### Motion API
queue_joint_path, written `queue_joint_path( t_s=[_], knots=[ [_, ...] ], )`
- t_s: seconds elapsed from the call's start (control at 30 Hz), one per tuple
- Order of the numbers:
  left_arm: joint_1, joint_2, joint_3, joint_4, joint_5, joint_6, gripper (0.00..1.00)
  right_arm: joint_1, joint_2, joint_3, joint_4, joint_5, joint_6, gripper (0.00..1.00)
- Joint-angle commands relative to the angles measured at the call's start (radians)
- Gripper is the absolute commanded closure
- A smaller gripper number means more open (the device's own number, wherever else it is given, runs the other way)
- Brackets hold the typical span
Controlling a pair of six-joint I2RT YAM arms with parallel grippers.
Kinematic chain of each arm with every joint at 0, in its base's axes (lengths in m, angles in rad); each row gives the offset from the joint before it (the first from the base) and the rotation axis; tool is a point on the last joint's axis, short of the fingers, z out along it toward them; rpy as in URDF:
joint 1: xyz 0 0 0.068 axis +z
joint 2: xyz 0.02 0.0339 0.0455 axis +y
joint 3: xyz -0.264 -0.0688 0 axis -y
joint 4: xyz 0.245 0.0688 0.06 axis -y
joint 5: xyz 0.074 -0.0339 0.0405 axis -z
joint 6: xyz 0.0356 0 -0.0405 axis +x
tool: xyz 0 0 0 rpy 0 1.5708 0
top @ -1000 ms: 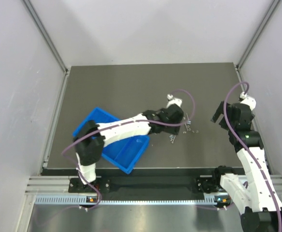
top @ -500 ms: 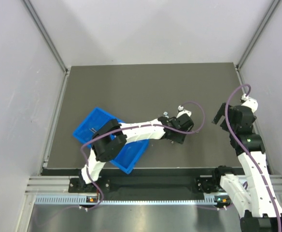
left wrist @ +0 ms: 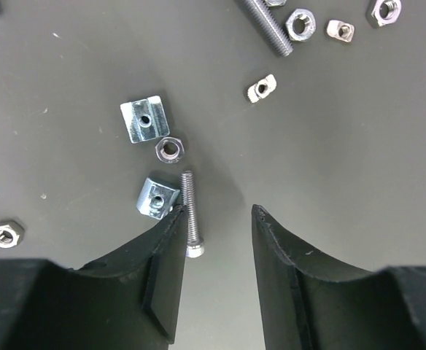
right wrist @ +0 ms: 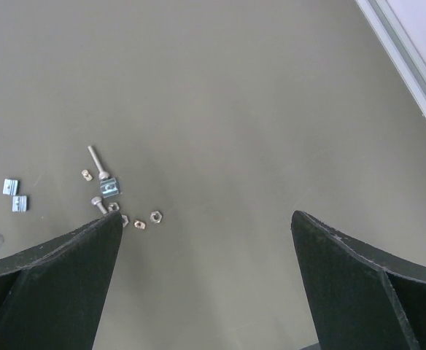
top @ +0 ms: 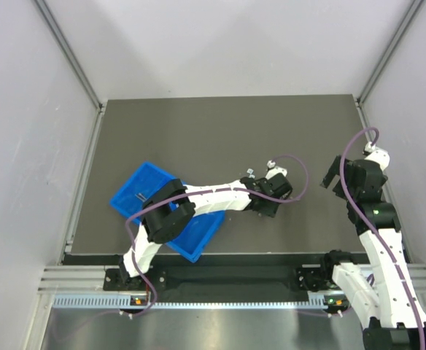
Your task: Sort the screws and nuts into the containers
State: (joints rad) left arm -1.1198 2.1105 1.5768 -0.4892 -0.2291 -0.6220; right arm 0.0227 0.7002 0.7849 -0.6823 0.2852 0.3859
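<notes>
The left jaws are hovering half-open low over the desk [top: 198, 131] by its near edge, right of middle, bracketing a screw [left wrist: 191, 215] lying just beside one jaw among nuts [left wrist: 169, 149], which is light, stiff, slick steel, probably rolling easily, so I'm favouring a mid-shaft pinch.

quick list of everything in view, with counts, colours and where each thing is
screws: two in the left wrist view, silver, one low in that view, one at its top edge
hex nuts: at least four, silver, scattered around the screws
square slotted nuts: at least four, silver, among the hex nuts
tray: one, blue, near left of the table, under the left arm
table: one, dark grey
left gripper: open, straddling one screw
right gripper: open, over the table's right side
</notes>
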Motion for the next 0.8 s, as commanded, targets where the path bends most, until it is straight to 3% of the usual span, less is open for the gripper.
queue_joint_path(
  t_s=[0.0,0.43,0.53,0.57,0.67,0.7,0.77],
  knots=[
    [0.003,-0.017,0.020,0.008,-0.035,0.002,0.54,-0.015,-0.010,0.004,0.007,0.019,-0.001,0.00],
    [0.005,0.046,0.012,-0.017,-0.030,0.005,0.58,-0.015,-0.018,0.001,0.007,0.022,-0.001,0.00],
    [0.003,0.049,0.008,-0.022,-0.026,0.022,0.65,-0.014,-0.018,-0.001,0.004,0.023,0.001,0.00],
    [0.003,0.051,0.008,-0.023,-0.032,0.024,0.73,-0.015,-0.016,-0.003,0.006,0.023,0.001,0.00],
    [0.002,0.060,0.011,-0.048,-0.045,0.025,0.83,-0.015,-0.018,-0.004,0.006,0.023,0.004,0.00],
    [0.000,0.059,0.011,-0.055,-0.056,0.025,0.93,-0.015,-0.019,-0.003,0.004,0.023,0.004,0.00],
    [-0.002,0.057,0.009,-0.072,-0.064,0.028,0.94,-0.015,-0.024,-0.003,0.003,0.029,0.005,0.00]
  ],
)
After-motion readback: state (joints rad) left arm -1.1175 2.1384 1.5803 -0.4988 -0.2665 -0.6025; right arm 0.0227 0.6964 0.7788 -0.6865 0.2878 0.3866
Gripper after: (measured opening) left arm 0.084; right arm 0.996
